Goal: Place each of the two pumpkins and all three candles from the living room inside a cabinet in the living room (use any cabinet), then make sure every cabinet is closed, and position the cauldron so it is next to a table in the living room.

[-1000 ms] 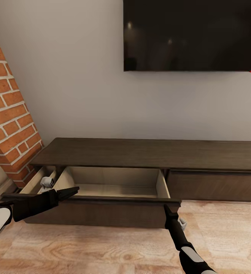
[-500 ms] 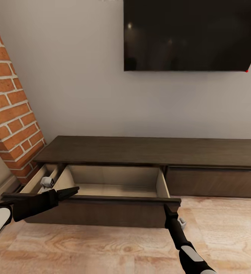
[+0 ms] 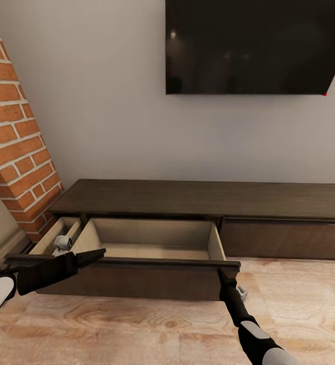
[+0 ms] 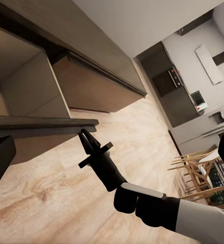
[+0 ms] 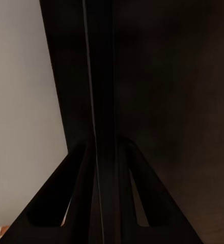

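The long dark brown cabinet point(image 3: 198, 197) stands against the wall under the TV. Its left drawer is pulled out, and the part of its pale inside that I can see holds nothing. My right gripper point(image 3: 222, 274) is at the right end of the drawer front point(image 3: 137, 281). In the right wrist view its fingers point(image 5: 66, 193) close on the front's dark edge point(image 5: 104, 101). The left wrist view shows the same grip point(image 4: 85, 134). My left gripper point(image 3: 99, 252) hovers wide open just above the left part of the drawer front. Pumpkins, candles and cauldron are out of view.
A black TV point(image 3: 254, 45) hangs on the wall above the cabinet. A brick pillar point(image 3: 15, 137) rises at the left. Light wooden floor point(image 3: 137, 329) stretches in front. In the left wrist view, wooden chairs point(image 4: 193, 168) and a kitchen lie far off.
The whole picture has shifted slightly, so the camera moved. The drawer front stands a touch further out from the cabinet. Both grippers keep their places in view.
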{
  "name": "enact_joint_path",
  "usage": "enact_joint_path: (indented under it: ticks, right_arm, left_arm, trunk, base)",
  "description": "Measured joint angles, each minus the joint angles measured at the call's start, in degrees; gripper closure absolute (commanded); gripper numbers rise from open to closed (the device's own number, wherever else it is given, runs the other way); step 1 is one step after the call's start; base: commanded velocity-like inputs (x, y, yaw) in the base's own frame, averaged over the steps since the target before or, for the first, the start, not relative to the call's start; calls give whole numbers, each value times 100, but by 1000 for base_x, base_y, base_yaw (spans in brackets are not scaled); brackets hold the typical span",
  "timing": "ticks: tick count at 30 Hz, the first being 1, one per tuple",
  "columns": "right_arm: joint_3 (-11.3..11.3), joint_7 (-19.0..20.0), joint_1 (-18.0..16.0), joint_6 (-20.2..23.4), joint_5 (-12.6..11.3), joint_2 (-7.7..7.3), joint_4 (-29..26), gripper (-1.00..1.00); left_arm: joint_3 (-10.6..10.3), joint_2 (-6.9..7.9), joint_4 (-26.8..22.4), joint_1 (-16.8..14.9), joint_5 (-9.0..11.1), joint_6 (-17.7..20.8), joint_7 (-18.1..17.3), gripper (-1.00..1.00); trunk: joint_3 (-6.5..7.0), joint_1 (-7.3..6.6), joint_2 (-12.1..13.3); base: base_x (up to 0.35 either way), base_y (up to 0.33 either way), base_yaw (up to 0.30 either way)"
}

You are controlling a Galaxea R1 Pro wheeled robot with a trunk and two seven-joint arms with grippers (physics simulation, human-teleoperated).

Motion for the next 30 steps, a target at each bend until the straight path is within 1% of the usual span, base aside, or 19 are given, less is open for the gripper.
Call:
enact_joint_path:
  ticks: [10, 11, 12, 13, 18, 30]
  right_arm:
    - [-8, 11, -6, -1, -5, 2, 16, 100]
    - [-7, 11, -6, -1, -4, 2, 15, -100]
    - [-187, 60, 191, 18, -43, 0, -100, -100]
    - [-228, 42, 353, 9, -41, -2, 27, -100]
    - [-231, 36, 354, 10, -44, -3, 39, -100]
    - [-220, 27, 354, 10, -45, 0, 39, -100]
  left_arm:
    - [0, 0, 0, 0, 0, 0, 0, -100]
    - [0, 0, 0, 0, -2, 0, 0, -100]
    - [1, 0, -1, 1, 0, 0, 0, -100]
    - [3, 1, -3, 3, 0, -1, 2, -100]
    - [2, 1, -2, 2, 0, -1, 1, -100]
    - [2, 1, -2, 2, 1, 0, 2, -100]
  trunk:
    - [0, 0, 0]
    - [0, 0, 0]
    - [0, 0, 0]
    - [-2, 1, 1]
    - [-1, 2, 1]
    - [-2, 3, 1]
  base:
    - [-2, 0, 0]
    - [0, 0, 0]
    - [0, 0, 0]
    - [0, 0, 0]
    - [-43, 0, 0]
    - [-175, 0, 0]
